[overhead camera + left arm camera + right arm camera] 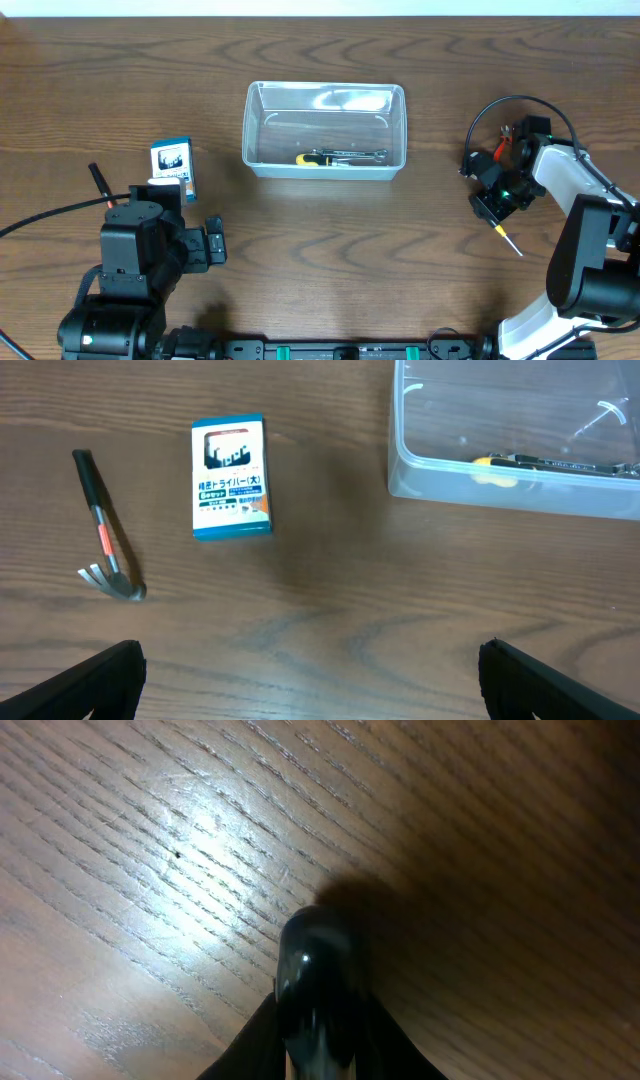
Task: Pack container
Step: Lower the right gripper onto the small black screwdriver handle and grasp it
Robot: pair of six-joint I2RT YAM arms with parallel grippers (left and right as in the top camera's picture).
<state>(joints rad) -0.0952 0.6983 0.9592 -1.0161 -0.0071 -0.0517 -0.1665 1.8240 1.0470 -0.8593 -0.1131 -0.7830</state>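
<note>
The clear plastic container (325,95) stands at the table's middle back and also shows in the left wrist view (500,485). A yellow-and-black hand tool (335,157) lies inside it. My right gripper (497,203) is at the right, low over the table, shut on a black-handled screwdriver (318,970) whose silver shaft (510,240) pokes out toward the front. My left gripper (310,680) is open and empty, held above the table at the front left.
A small blue-and-white box (231,477) lies flat left of the container, seen from overhead too (172,160). A small rake (105,535) with a black and orange handle lies further left. Cables run by both arms.
</note>
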